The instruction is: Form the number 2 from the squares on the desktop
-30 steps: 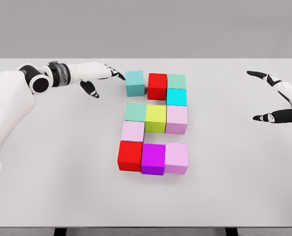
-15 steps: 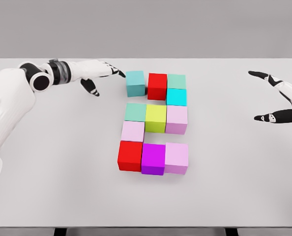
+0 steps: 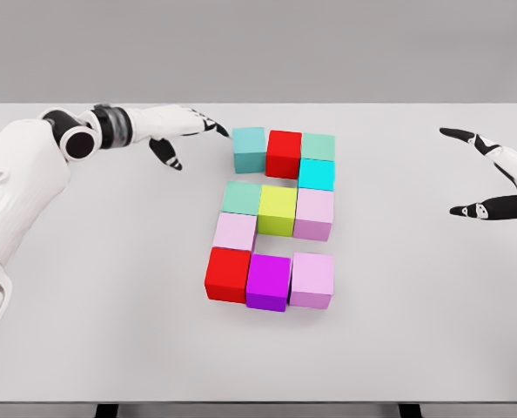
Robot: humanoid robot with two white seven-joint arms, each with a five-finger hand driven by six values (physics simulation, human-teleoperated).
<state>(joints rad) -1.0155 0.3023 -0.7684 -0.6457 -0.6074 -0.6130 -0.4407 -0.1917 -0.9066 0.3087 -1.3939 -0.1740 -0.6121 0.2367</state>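
Our left robot hand (image 3: 184, 132), fingers spread, touches the teal square block (image 3: 250, 149), top-left of the nearly formed 2; we have nudged it flush against the red cube (image 3: 284, 153).

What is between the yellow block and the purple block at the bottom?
Nothing. In the head view, bare table shows between the yellow block and the purple block.

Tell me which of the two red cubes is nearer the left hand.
The red cube in the top row, between two teal cubes; the other red cube sits at the figure's bottom-left corner, farther from the left hand.
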